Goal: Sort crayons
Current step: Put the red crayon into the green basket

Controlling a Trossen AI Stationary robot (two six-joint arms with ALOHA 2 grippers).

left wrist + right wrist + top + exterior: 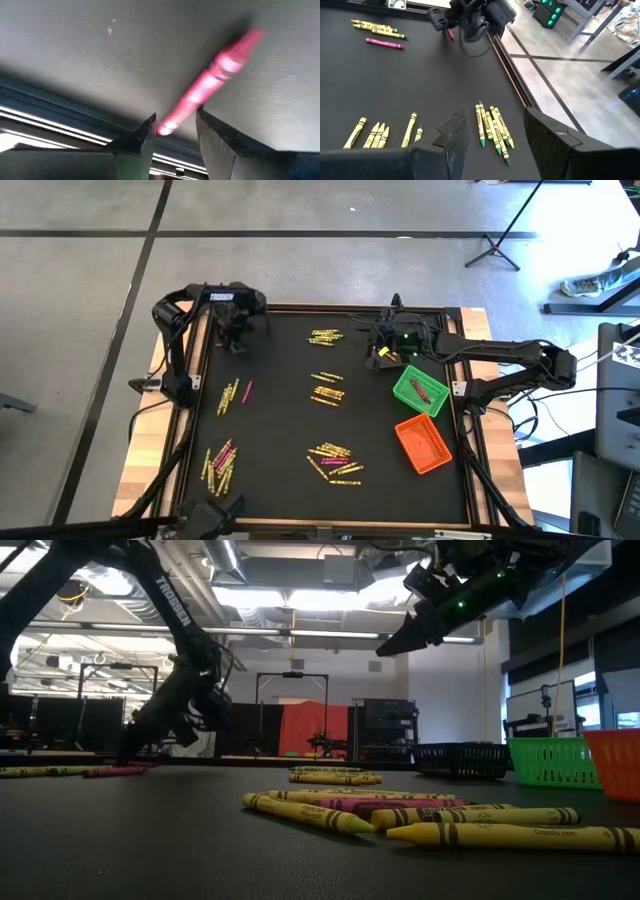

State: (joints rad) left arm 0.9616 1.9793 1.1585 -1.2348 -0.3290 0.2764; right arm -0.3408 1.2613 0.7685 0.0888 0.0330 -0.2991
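Observation:
Many crayons lie flat in clusters on the black mat, mostly yellow, a few pink. My left gripper is low at the mat's far left corner, open. Its fingers stand on either side of the near end of one pink crayon, which lies on the mat. My right gripper hangs open in the air over the mat's far right. Nothing is between its fingers. A yellow cluster lies below it.
A green bin and an orange bin stand at the mat's right edge. A black bin shows beside them in the low view. A wooden frame rims the mat. Bare mat lies between the clusters.

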